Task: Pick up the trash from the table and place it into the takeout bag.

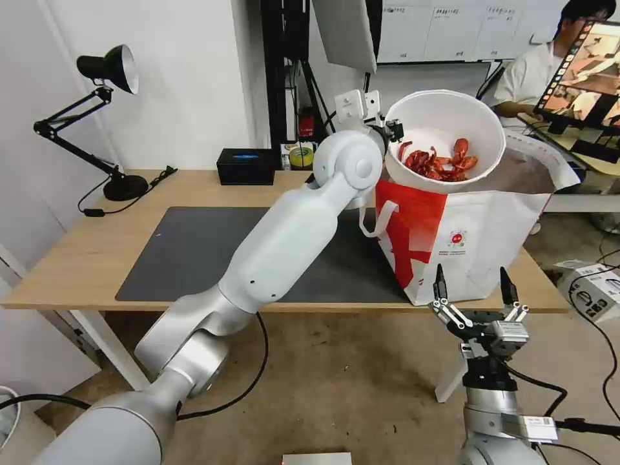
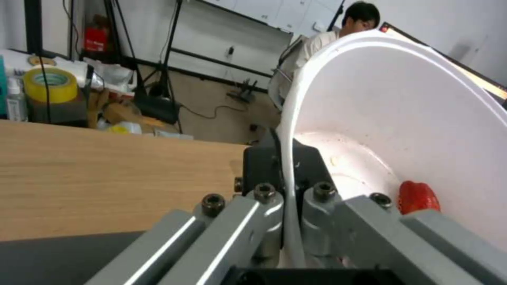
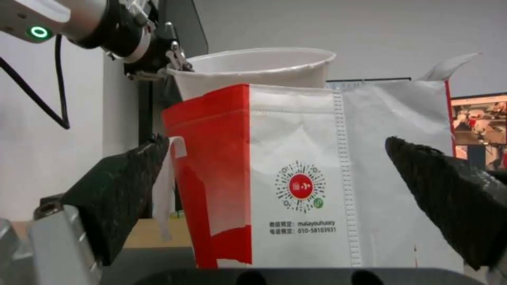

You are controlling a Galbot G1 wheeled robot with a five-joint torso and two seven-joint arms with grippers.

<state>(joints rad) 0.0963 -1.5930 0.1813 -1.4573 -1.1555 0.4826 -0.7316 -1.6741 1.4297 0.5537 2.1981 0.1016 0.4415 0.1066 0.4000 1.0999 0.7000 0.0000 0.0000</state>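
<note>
White bowl [image 1: 445, 139] gripped above takeout bag [image 1: 478, 239]

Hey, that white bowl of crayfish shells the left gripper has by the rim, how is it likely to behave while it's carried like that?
The white bowl looks thin-walled, so the rim may flex where the left gripper pinches it. Held at one edge and tilted over the takeout bag, it seems apt to swing or tip. The crayfish shells sit loose, so they would probably slide toward the low side.

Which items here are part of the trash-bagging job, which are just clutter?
Job: white bowl of crayfish shells, rim pinched by the left gripper above the takeout bag; table.
Clutter: desk lamp, black box, yellow tape roll. Right gripper idle, open, near the bag.
</note>
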